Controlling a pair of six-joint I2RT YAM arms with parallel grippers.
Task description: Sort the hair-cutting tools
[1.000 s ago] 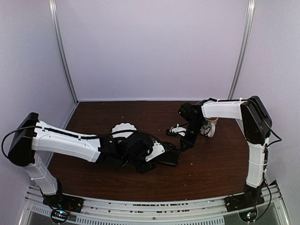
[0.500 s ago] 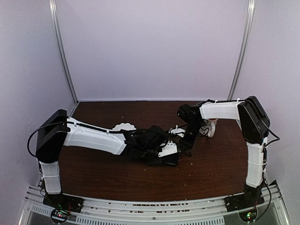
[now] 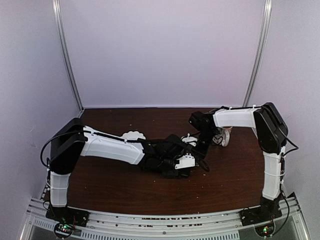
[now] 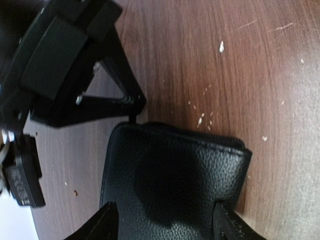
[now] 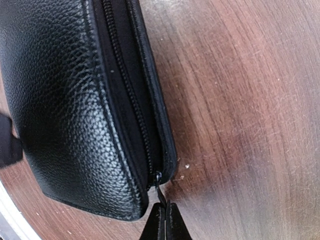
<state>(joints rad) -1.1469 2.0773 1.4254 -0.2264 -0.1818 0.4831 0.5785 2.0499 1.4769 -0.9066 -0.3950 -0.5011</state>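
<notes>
Hair-cutting tools not clearly visible: a small pale item (image 3: pixel 188 138) just behind the black case (image 5: pixel 65 100) could be one, too small to tell, and nothing shows inside the white bowl (image 3: pixel 131 134) from here. The step in hand looks like prep, getting the case unzipped on the bench (image 3: pixel 225 175). Right jaws are together, clamped on the zip pull (image 5: pixel 159 192) at the case's corner, and the zip reads as shut along the visible edge. Left jaws are apart, fingertips (image 4: pixel 106 222) on either side of the case's end, probably bracing it, though I can't tell if they're pressing. Next move, my read: right drags the pull along the zip line and round the corner, staying low and in line with the track. Left needs to hold the case down or the whole thing slides with the pull.
</notes>
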